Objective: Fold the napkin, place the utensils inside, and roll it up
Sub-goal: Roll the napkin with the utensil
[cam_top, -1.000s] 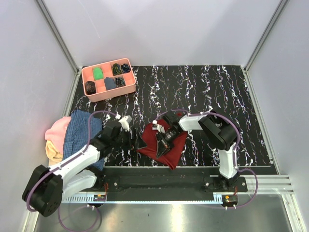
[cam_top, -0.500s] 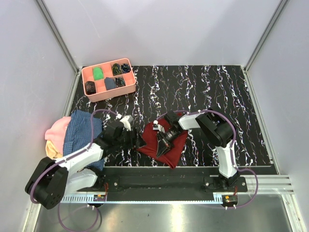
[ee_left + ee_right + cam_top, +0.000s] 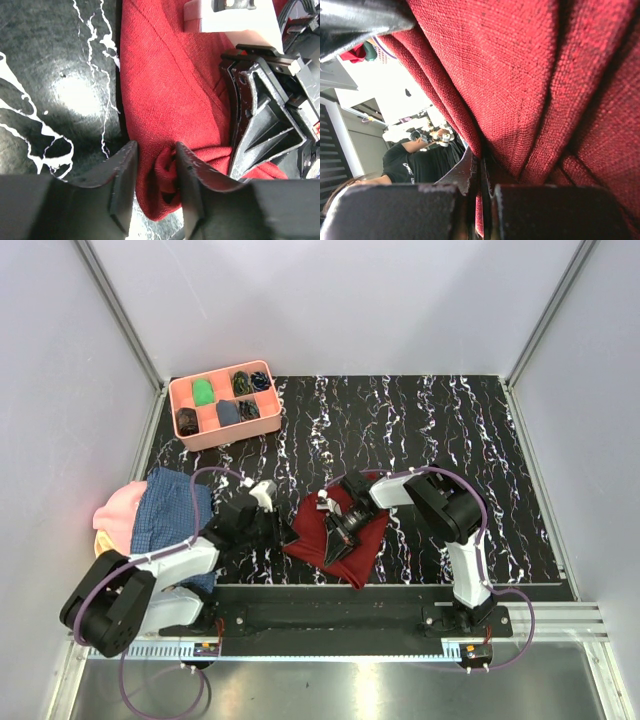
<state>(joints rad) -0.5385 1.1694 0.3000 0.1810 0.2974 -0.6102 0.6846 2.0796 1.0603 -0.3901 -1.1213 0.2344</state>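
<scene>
The dark red napkin (image 3: 365,538) lies crumpled near the table's front edge, between both arms. My left gripper (image 3: 287,534) is at its left edge. In the left wrist view the left gripper (image 3: 155,182) has its fingers pressed on either side of a bunched fold of the napkin (image 3: 170,90). My right gripper (image 3: 338,540) sits on the cloth's middle, and its black body (image 3: 265,115) shows beside the fold. In the right wrist view the right gripper (image 3: 481,175) is shut on a thin edge of the napkin (image 3: 520,75), which fills the right part of the frame. The utensils are out of view.
A pink compartment tray (image 3: 176,390) with small items stands at the back left. A blue checked cloth (image 3: 160,515) and a pink cloth (image 3: 115,510) lie heaped at the left edge. The black marbled mat (image 3: 450,430) stretches right and back, between grey walls.
The left gripper's fingers have closed in around the napkin's left fold, and its arm has settled lower. The right gripper has stayed shut on the cloth.
</scene>
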